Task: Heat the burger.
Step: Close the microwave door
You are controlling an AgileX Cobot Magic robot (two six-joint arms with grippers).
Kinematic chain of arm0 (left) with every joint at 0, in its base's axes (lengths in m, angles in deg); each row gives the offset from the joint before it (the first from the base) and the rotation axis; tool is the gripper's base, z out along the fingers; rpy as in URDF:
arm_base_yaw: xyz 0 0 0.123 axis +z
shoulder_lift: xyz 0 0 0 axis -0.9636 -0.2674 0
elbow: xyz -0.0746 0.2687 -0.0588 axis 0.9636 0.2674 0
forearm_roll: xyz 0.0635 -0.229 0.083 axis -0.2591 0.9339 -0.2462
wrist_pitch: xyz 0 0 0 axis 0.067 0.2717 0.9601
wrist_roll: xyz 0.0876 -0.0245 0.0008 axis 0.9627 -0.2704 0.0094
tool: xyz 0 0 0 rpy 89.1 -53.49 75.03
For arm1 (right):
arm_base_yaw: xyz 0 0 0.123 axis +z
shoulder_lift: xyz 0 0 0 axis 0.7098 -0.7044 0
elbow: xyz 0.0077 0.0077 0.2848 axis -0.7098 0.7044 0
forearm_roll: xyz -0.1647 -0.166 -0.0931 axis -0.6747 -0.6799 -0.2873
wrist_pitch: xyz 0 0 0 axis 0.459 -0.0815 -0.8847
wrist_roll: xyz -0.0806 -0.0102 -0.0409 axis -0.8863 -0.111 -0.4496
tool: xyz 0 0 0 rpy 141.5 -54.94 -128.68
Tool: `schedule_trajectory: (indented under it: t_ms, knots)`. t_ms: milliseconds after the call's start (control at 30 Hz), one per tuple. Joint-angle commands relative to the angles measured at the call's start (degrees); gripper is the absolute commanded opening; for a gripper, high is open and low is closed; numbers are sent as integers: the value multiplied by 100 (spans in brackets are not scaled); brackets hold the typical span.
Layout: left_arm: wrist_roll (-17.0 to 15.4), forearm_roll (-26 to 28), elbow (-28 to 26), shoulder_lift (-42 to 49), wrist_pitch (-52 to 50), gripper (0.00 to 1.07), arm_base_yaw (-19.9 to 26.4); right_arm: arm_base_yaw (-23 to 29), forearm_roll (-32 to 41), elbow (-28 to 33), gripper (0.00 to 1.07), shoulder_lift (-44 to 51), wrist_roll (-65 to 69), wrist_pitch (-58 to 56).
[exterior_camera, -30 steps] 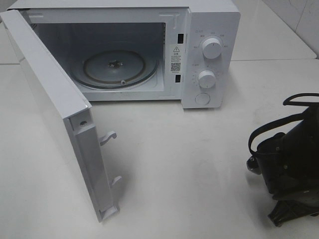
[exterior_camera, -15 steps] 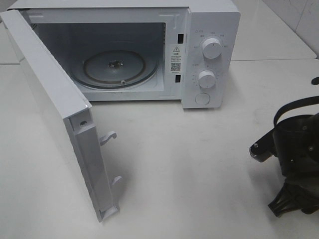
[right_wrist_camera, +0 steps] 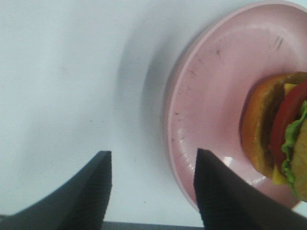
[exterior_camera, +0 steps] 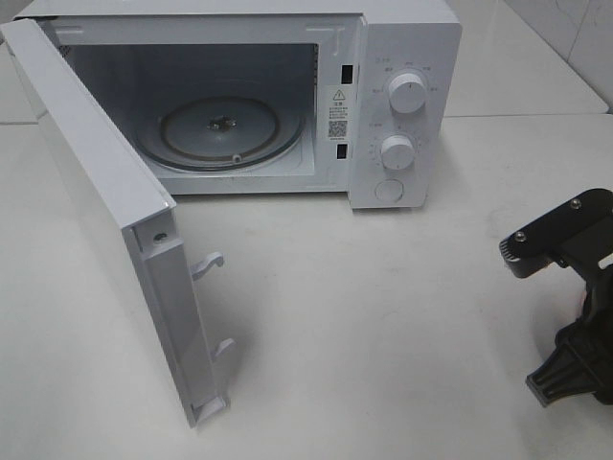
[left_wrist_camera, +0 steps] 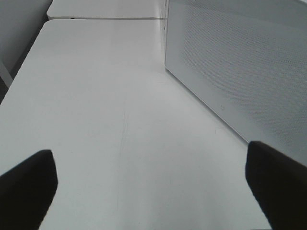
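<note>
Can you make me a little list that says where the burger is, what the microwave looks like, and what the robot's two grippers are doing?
burger: lying on its side on the pink plate
microwave: door wide open, only the glass turntable inside
right gripper: open, by the plate's rim, holding nothing
left gripper: open wide over the table, empty

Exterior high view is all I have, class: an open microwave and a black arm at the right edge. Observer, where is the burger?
Observer: The burger shows only in the right wrist view, lying on its side on a pink plate.
Operator: Is the right gripper holding it?
Observer: No. The right gripper has its jaws apart, with the plate's rim near one fingertip.
Operator: And the left gripper?
Observer: The left gripper is wide open and empty over the white table, beside the microwave door.
</note>
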Motion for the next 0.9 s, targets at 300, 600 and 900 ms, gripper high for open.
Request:
schedule_trajectory:
  t_ms: [300,600,900]
  knots:
    - [-23,11,6,109,23,100,11,-17,1759,0,55,1879,-2063,-223]
    - [-23,11,6,109,23,100,11,-17,2206,-40,73,2991,-2469,-435]
    - [-23,11,6,109,23,100,11,-17,1977,-418,81,3850,-2716,-1272]
